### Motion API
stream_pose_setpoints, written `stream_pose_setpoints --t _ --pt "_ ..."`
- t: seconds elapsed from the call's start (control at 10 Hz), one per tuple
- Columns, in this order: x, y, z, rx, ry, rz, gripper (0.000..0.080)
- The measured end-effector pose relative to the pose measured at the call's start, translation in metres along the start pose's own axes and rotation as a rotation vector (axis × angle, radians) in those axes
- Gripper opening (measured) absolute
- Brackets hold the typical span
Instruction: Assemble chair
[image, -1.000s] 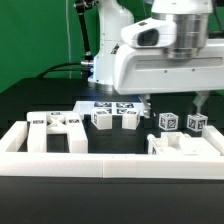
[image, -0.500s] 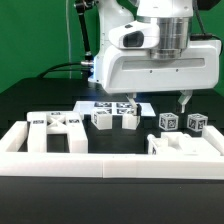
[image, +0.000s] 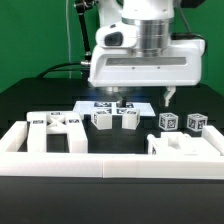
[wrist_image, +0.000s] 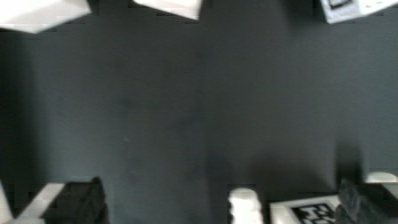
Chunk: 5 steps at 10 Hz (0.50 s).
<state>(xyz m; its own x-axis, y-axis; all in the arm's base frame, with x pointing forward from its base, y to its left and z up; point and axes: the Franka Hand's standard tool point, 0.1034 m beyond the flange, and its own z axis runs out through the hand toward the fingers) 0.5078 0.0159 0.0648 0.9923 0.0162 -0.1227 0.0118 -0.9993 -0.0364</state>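
Note:
The chair lies in loose white tagged pieces on the black table. A U-shaped frame with two long arms lies at the exterior view's left. Two small blocks (image: 101, 119) (image: 128, 119) stand mid-table, two tagged cubes (image: 169, 121) (image: 196, 122) at the right, and a blocky piece (image: 186, 146) at the front right. My gripper (image: 144, 98) hangs open and empty above the table behind the blocks, one finger (image: 168, 97) near the cubes. In the wrist view the gripper (wrist_image: 222, 205) spans bare table, with a white piece (wrist_image: 246, 204) and a tagged piece (wrist_image: 317, 212) near its dark fingers.
The marker board (image: 100, 105) lies flat behind the two blocks, partly under the gripper. A long low white border rail (image: 110, 166) runs along the front and up both sides. White piece edges (wrist_image: 169, 7) show at the wrist view's rim.
The gripper has moved toward the exterior view's left, from over the two cubes to over the marker board and blocks. It stays open. The parts have not moved.

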Motion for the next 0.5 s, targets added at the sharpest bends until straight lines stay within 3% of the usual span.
stream_pose_setpoints --t 0.4,0.5 --pt "-0.002 0.005 0.001 0.001 0.006 -0.011 0.0649" --pt "-0.008 0.013 0.005 0.022 -0.012 0.046 0.0649"
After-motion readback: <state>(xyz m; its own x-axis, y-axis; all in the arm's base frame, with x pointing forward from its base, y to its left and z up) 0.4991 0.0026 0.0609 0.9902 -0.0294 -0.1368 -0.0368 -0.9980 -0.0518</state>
